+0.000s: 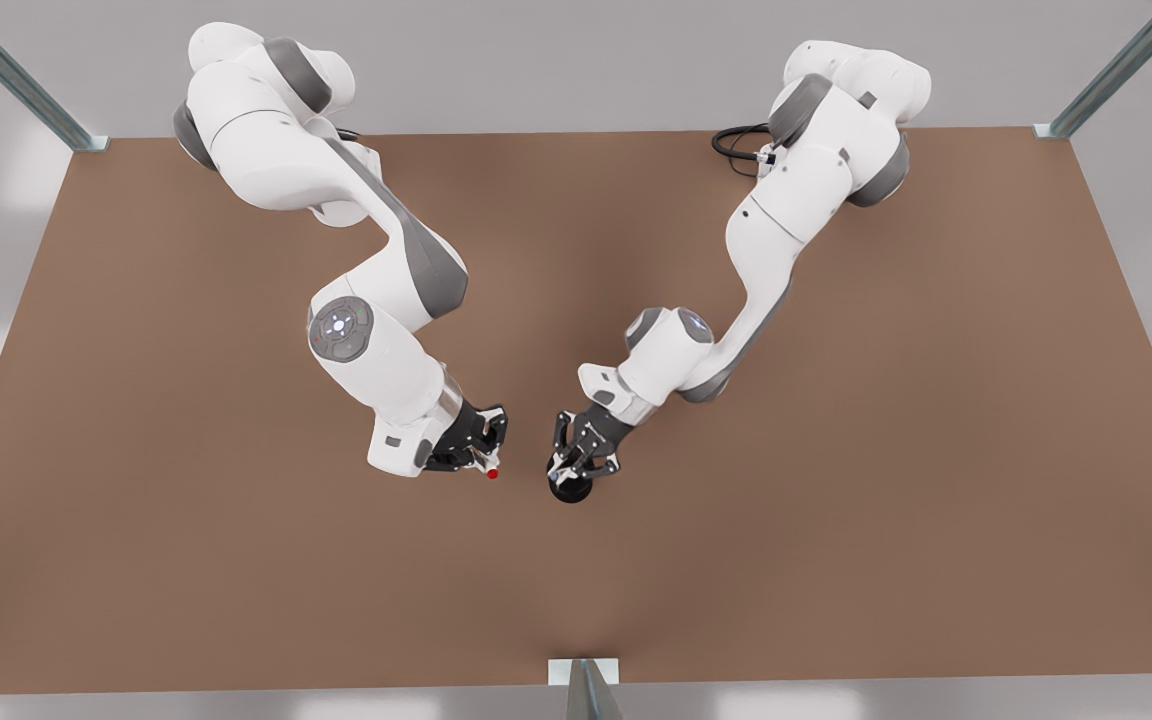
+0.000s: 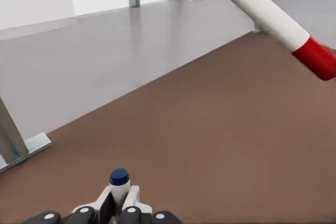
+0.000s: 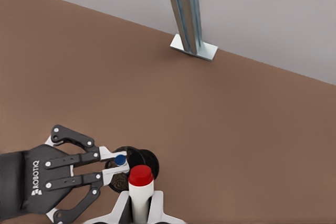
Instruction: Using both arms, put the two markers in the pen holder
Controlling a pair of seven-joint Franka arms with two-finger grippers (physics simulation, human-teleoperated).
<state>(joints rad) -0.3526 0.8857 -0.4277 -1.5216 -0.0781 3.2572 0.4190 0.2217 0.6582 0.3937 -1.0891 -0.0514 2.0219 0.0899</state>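
Bare brown tabletop (image 1: pixel 836 450); grey floor (image 2: pixel 105 51) beyond.

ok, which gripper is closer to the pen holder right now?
Left. The left gripper, shut on the blue marker, sits right over the pen holder. The right gripper, shut on the red marker, is off to the front view's left of it.

Soft, even light is falling from overhead, leaving the brown desk (image 1: pixel 936 400) brighter at its sides and slightly darker through the middle. Faint, diffuse shadows are pooling under both arms. Pale glare patches are showing on the grey floor (image 1: pixel 26 170). The red marker (image 2: pixel 273 19) is looming large and slightly soft.
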